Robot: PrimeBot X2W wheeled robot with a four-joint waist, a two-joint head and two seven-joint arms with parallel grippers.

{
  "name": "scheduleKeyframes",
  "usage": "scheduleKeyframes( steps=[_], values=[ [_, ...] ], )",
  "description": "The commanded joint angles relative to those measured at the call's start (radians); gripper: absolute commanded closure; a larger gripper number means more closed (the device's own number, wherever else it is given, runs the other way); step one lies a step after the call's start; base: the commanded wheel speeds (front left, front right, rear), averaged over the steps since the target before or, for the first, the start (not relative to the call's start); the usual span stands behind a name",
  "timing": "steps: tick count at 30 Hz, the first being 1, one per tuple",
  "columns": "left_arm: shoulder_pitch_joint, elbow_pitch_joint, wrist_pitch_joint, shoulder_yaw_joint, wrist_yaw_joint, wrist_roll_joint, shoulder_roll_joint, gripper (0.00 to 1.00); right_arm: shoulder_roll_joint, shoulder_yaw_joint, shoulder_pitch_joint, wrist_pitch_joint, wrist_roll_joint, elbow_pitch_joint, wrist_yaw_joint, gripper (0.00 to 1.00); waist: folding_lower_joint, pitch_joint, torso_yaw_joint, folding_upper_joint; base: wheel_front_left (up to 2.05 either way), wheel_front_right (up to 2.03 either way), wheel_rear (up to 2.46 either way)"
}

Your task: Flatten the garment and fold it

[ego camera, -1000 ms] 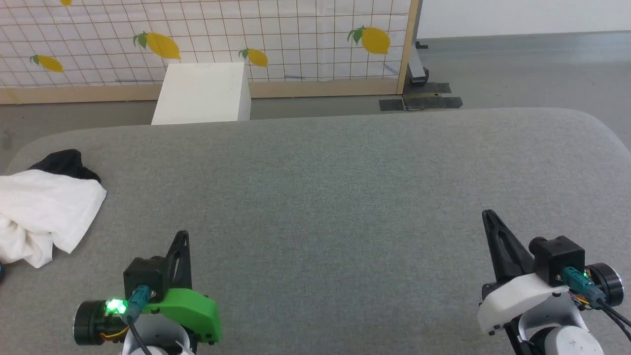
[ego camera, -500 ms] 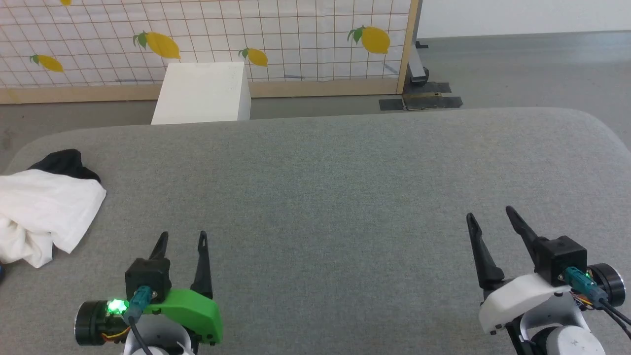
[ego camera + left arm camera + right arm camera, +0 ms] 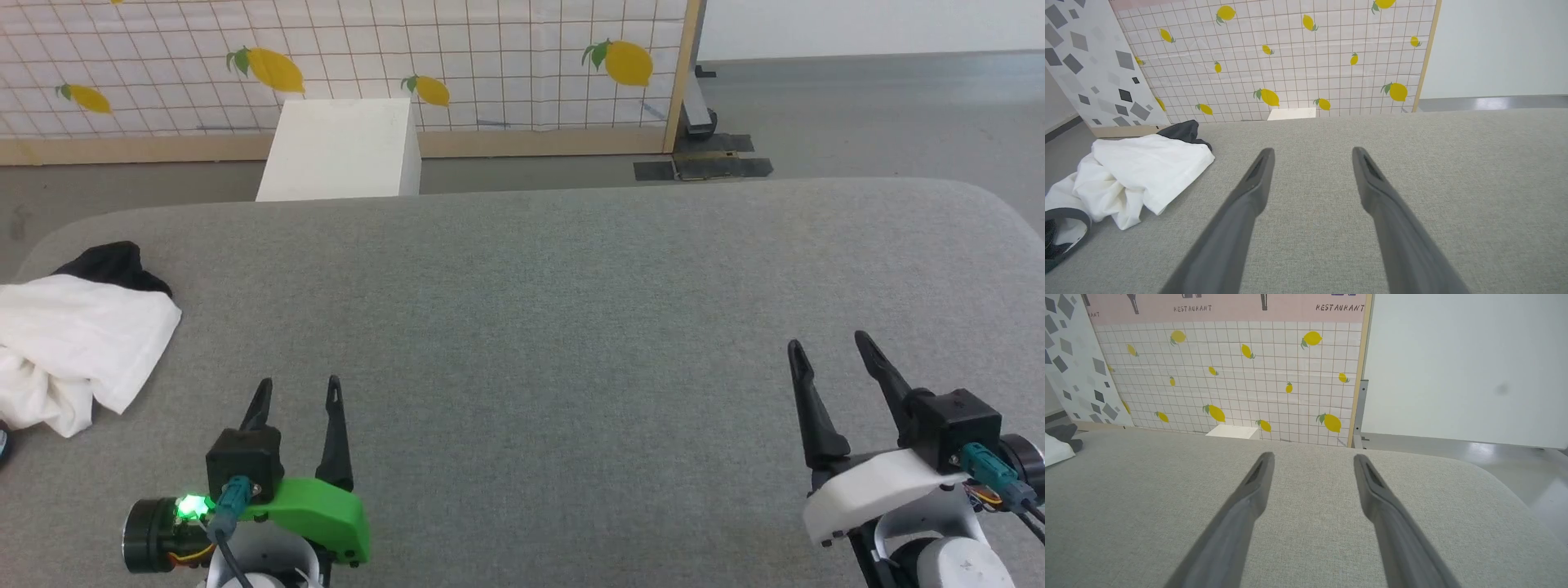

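Note:
The garment point(image 3: 77, 343) lies crumpled at the far left edge of the grey table point(image 3: 555, 310), white cloth with a black sleeve bunched behind it. In the left wrist view the garment point(image 3: 1143, 171) sits left of my fingers, apart from them. My left gripper point(image 3: 298, 390) hovers over the table's near left, open and empty, to the right of the garment. My right gripper point(image 3: 826, 345) stands open and empty over the near right of the table. The right wrist view catches a corner of the garment point(image 3: 1055, 447) at its left edge.
Behind the table stands a white box point(image 3: 339, 151) on the floor, before a lemon-patterned grid panel point(image 3: 457, 57). A dark rounded object point(image 3: 1061, 237) lies at the garment's near left. The table's rounded right corner point(image 3: 988, 212) drops to grey floor.
Both grippers went from shut to open. The camera shifted slightly, so the whole scene sits a little differently. The garment lies as before.

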Motion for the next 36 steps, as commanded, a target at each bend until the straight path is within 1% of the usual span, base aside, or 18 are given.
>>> scheduleKeyframes(
  steps=[1,13,22,36],
  values=[
    [-0.015,-0.008,-0.013,-0.005,0.011,0.006,0.005,0.00,0.001,-0.001,0.005,-0.012,0.013,-0.011,0.000,0.00,0.0000,0.002,0.004,-0.0001,0.00,0.00,0.00],
    [-0.027,-0.029,-0.037,-0.020,0.066,0.006,0.016,0.00,0.001,0.012,0.010,-0.037,0.037,-0.030,0.000,0.00,0.0000,0.015,0.056,-0.0001,0.00,0.00,0.00],
    [-0.028,-0.040,-0.056,-0.021,0.104,-0.002,0.019,0.00,0.001,0.023,0.013,-0.055,0.046,-0.042,-0.001,0.00,0.0000,0.023,0.114,-0.0001,0.00,0.00,0.00],
    [-0.031,-0.046,-0.085,-0.015,0.146,-0.006,0.013,0.00,0.001,0.034,0.023,-0.084,0.061,-0.059,-0.001,0.00,0.0000,0.034,0.220,-0.0001,0.00,0.00,0.00]
  ],
)
